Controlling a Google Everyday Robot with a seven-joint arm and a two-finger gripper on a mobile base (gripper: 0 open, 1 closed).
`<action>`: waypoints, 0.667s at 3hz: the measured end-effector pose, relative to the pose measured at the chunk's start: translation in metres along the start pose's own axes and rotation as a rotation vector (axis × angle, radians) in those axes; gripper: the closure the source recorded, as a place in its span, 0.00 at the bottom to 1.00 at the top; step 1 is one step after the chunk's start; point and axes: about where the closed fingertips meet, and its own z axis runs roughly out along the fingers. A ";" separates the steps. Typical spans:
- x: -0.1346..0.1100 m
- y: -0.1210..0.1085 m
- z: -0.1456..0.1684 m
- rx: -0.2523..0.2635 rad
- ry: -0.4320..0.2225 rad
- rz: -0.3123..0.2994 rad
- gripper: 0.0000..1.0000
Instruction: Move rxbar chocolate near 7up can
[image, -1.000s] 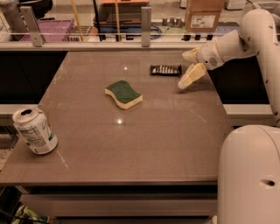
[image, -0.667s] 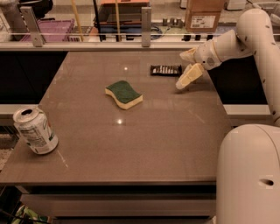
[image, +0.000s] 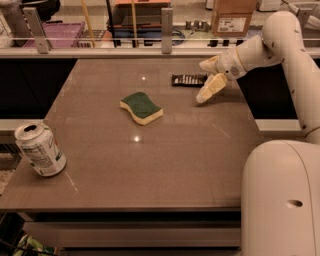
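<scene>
The rxbar chocolate (image: 188, 79) is a flat black bar lying on the far part of the brown table (image: 165, 150). My gripper (image: 205, 78) is at the bar's right end, just above the table. It is open, with one finger (image: 209, 64) behind the bar's end and the other finger (image: 210, 88) in front of it. The 7up can (image: 40, 149) stands upright at the near left corner of the table, far from the bar and the gripper.
A green-and-yellow sponge (image: 141, 107) lies mid-table, between the bar and the can. A rail with posts (image: 166, 25) runs behind the table's far edge. The robot's white body (image: 282, 200) fills the near right.
The gripper has moved a little to the left, so its open fingers now stand closer around the bar's right end. The bar, sponge and can have not moved.
</scene>
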 end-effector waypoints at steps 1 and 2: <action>0.000 -0.003 0.014 -0.019 0.009 0.014 0.00; 0.000 -0.003 0.014 -0.019 0.010 0.014 0.00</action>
